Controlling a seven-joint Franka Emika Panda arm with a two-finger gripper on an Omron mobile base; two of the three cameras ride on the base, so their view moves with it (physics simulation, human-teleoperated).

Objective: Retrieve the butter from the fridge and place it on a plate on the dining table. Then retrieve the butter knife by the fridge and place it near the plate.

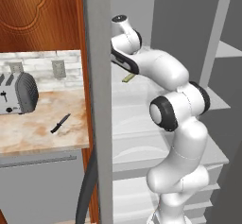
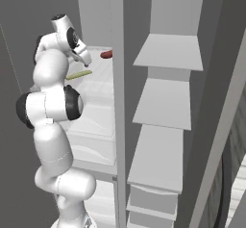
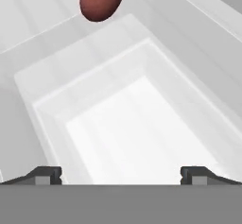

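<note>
Reaching into the open fridge [image 2: 163,10], the two-finger gripper [image 2: 87,63] on the white arm hangs with its dark fingertips [image 3: 47,175] spread wide and nothing between them. In the hand view it looks down into a pale, empty rectangular bin [image 3: 132,124], with a rounded reddish-brown item [image 3: 100,1] lying beyond the bin's far edge.

The butter, a small thin pale-yellow stick [image 2: 78,75], lies flat on the pale grey shelf [image 2: 98,85] just below and beside the gripper, on the arm's side of it. Its long axis runs slantwise across the shelf, rising toward the fridge's back in the right base view. I judge the hand must draw back and drop, then turn so the jaws close across the stick's narrow width.

The slim black-handled butter knife [image 1: 60,123] lies on the marbled counter [image 1: 28,133] left of the fridge, near a silver toaster [image 1: 18,93], well apart from the gripper.
</note>
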